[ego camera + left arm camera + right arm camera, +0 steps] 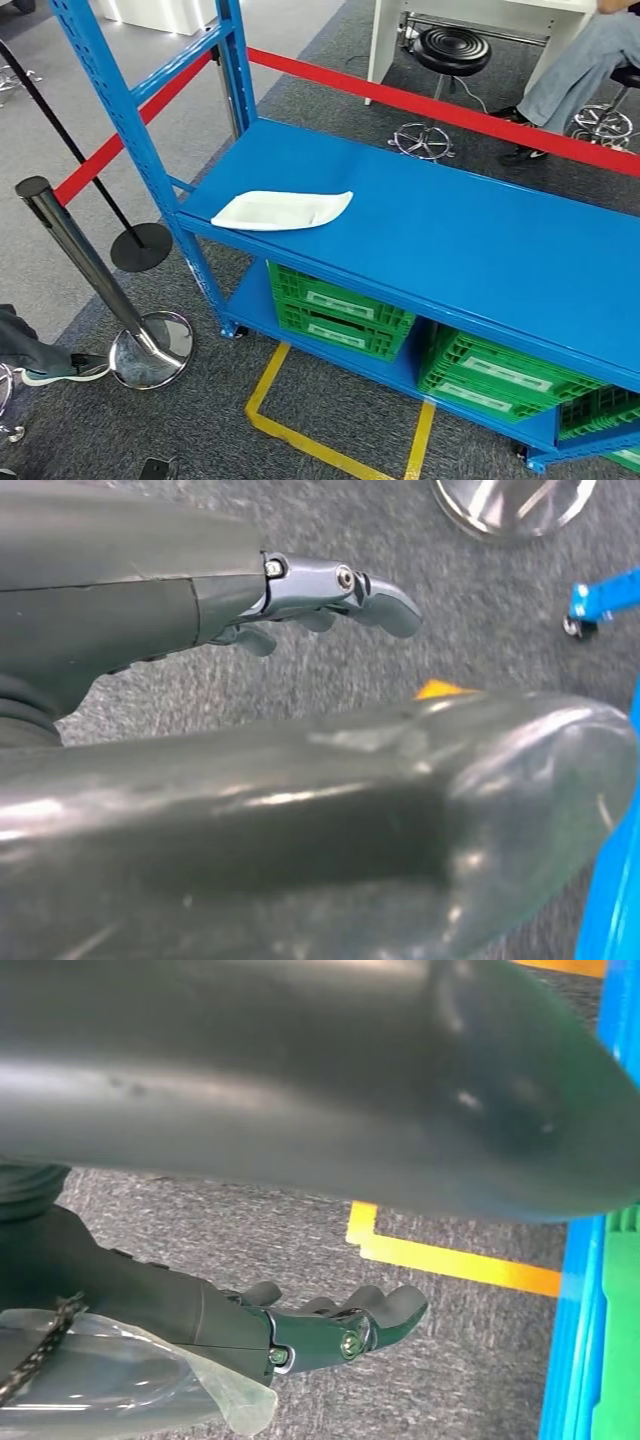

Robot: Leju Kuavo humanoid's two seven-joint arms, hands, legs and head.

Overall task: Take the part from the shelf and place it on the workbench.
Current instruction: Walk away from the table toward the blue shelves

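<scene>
Hanging over grey carpet, left hand (pixel 302 595) and right hand (pixel 317 1330) extend empty fingers.

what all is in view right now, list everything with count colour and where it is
flat white moulded part: one, white, on the upper deck of the blue metal shelf, near its left end
green plastic crates: at least two, green, on the shelf's bottom deck
red barrier belt: one, red, stretched behind the shelf
chrome stanchion post: one, silver base, on the grey carpet left of the shelf
yellow floor tape: one outline, yellow, on the carpet before the shelf
black round stool: one, black, behind the belt
seated person's leg: grey trousers, far right
left hand: holds nothing, above the carpet
right hand: holds nothing, above the carpet
</scene>
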